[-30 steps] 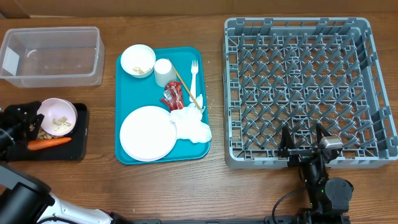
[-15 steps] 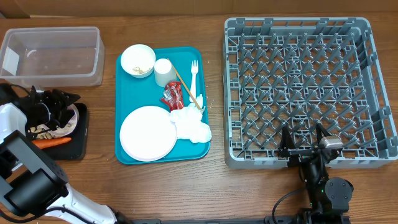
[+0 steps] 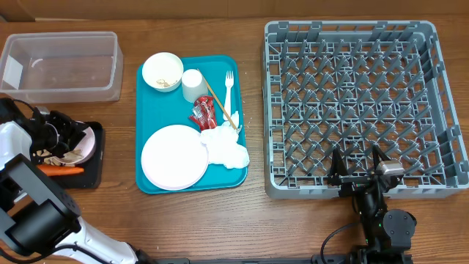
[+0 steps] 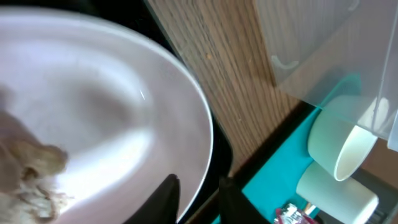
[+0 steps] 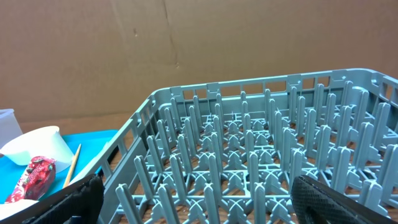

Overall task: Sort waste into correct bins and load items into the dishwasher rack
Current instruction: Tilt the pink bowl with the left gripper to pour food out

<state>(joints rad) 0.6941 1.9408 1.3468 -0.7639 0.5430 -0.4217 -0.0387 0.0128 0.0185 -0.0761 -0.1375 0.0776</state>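
The small round light pink bowl [image 3: 86, 141] sits over the flat black tray [image 3: 92, 176] at 9 o'clock on the counter. The orange carrot [image 3: 58, 170] lies just beside it in the tray. Some beige crumbly food bits [image 4: 31, 171] are in the bowl. The left hand [image 4: 198, 198] has one finger inside the bowl's edge and one outside, close together. I cannot tell if they squeeze the edge yet. I think the job now is to hold the bowl and tip the crumbs into the black tray. To do it well, the hand should squeeze the thin edge tight first, because a smooth bowl can slip. Then it should tip slowly and stay over the tray, so no crumbs fall on the counter toward 3 o'clock. The right hand [image 3: 357, 160] is spread wide and holds nothing. It waits at 3 o'clock by the big grey plastic rack [image 3: 348, 28], where I think the clean bowl should go.
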